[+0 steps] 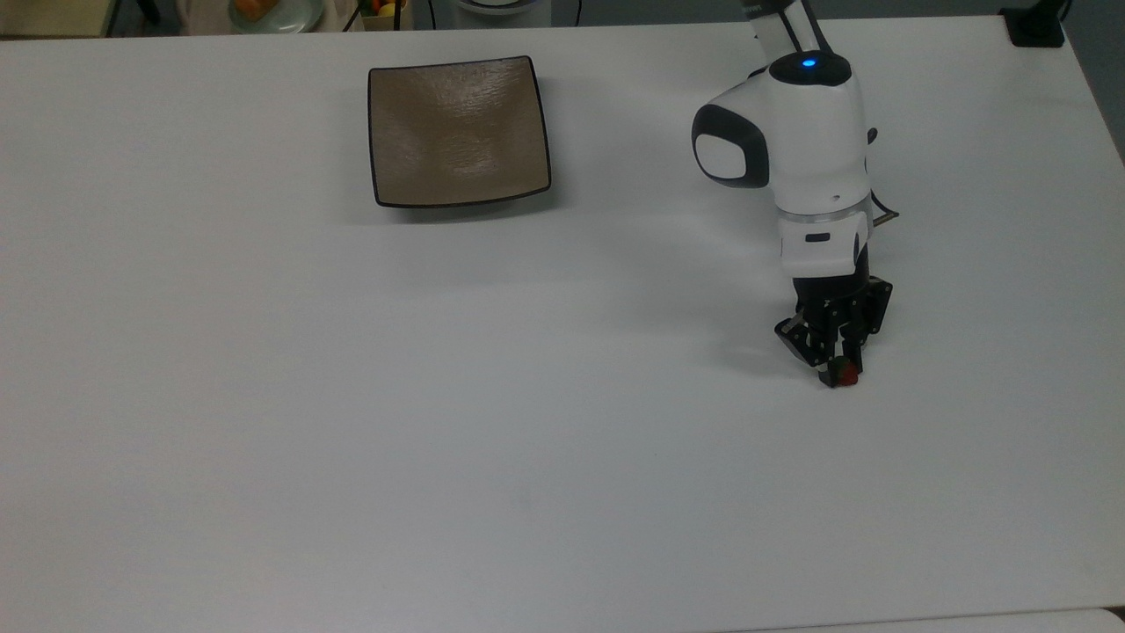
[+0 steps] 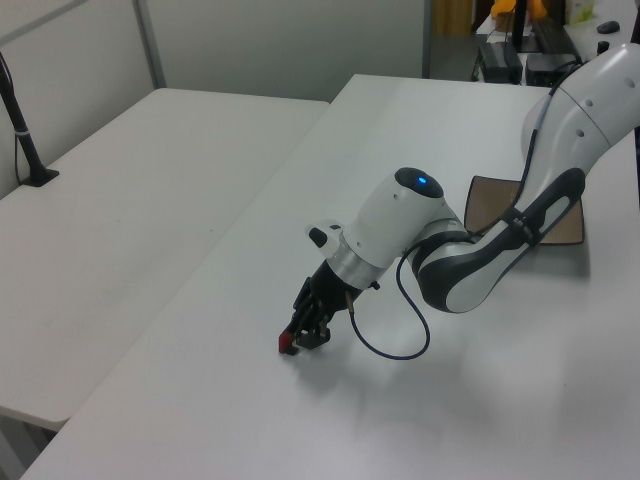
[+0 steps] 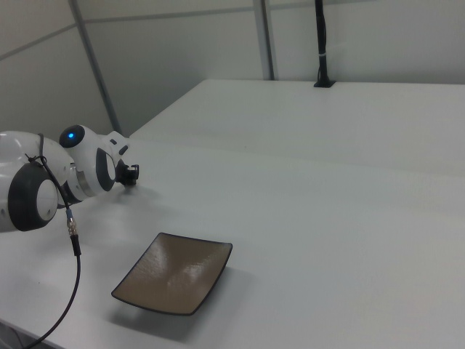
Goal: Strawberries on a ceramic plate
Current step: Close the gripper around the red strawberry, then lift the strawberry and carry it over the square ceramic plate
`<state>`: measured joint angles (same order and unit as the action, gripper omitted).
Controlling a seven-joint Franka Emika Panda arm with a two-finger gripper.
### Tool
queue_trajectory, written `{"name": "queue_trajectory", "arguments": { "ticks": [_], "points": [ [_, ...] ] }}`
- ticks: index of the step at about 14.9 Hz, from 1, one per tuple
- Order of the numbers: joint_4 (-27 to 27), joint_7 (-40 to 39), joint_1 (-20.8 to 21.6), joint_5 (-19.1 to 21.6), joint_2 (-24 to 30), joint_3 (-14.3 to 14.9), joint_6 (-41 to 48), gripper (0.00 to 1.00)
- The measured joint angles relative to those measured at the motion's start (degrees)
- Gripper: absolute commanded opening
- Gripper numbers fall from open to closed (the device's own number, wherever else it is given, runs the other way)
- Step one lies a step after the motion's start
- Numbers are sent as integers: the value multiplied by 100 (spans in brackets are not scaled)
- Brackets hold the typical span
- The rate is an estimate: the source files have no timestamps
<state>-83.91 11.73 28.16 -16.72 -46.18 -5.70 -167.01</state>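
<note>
Strawberry (image 1: 845,373) sits on the white table (image 1: 352,422) near the top view's right edge, pinched between the gripper (image 1: 839,367) fingers. Ceramic plate (image 1: 458,132) lies bare, well apart, near the far edge.

lighting: even, bright, overhead; white table (image 1: 264,440) mildly washed out. soft shadows beside plate (image 1: 459,132) and arm (image 1: 795,141). faint glare on plate glaze. slight softness throughout.

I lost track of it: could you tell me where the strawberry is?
In the top view's lower right, the strawberry sits on the white table between the gripper's jaws, far from the ceramic plate.
</note>
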Motion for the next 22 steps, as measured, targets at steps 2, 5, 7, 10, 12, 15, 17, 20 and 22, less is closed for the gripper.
{"name": "queue_trajectory", "arguments": {
  "ticks": [2,5,7,10,12,15,17,20,22],
  "points": [
    [6,0,-6,0,0,2,-1,2],
    [58,0,-31,0,64,16,-13,2],
    [50,0,-75,0,206,24,-13,2],
    [-126,0,-165,0,597,27,30,2],
    [-343,1,-264,0,985,30,314,2],
    [-540,2,-423,1,1640,32,1353,2],
    [-578,2,-486,2,2097,32,2286,2],
    [-646,7,-597,229,2846,36,3761,2],
    [-670,-147,-807,544,3348,43,4751,2]
  ]
}}
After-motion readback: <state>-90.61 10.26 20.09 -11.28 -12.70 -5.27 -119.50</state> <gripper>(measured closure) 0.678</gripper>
